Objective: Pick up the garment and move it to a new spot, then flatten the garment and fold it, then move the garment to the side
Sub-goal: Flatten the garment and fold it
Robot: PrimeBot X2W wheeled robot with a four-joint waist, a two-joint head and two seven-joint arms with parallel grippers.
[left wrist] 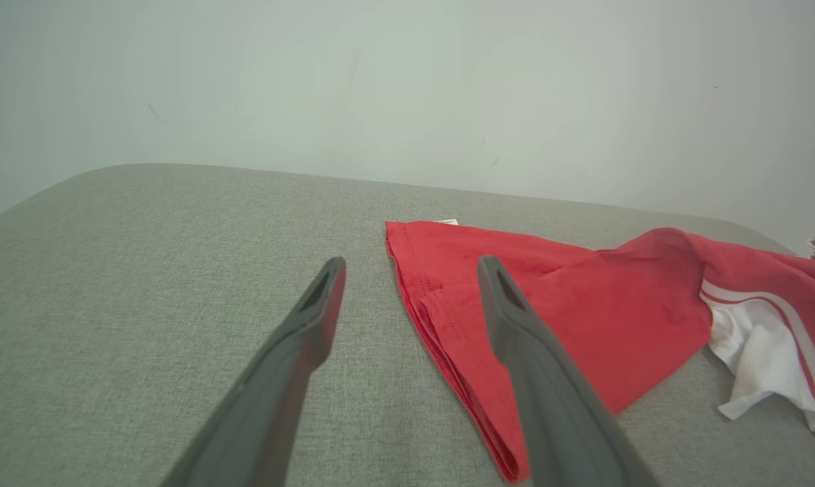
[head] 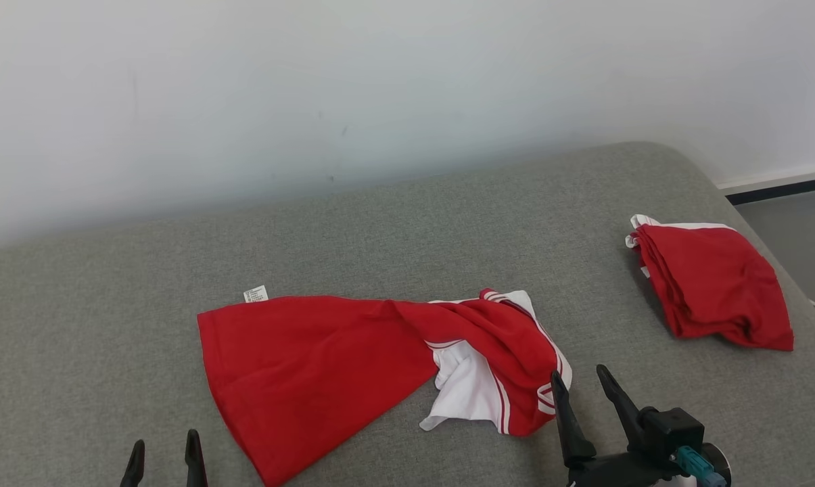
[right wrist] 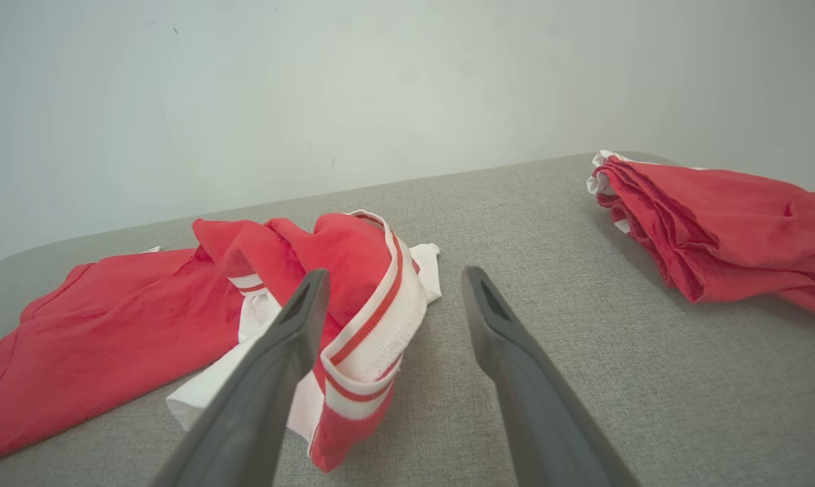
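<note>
The left gripper [head: 164,439] is cut off by the head view's bottom edge. Only two dark fingertips show, spread apart and empty. The right gripper [head: 578,372] is released too, its tapered fingers holding nothing. The garment [head: 312,365] lies across the middle of the grey cushion [head: 109,304]. Its left part is a flat red panel with a stitched hem; its right end, just beside the right gripper, bunches into ribbed red-and-white striped trim and white cloth — how the parts join is lost in the folds. A small white label [head: 255,294] pokes out at its far corner, print unreadable. A folded red cloth [head: 715,284] sits near the coarse-woven cushion's right edge.
</note>
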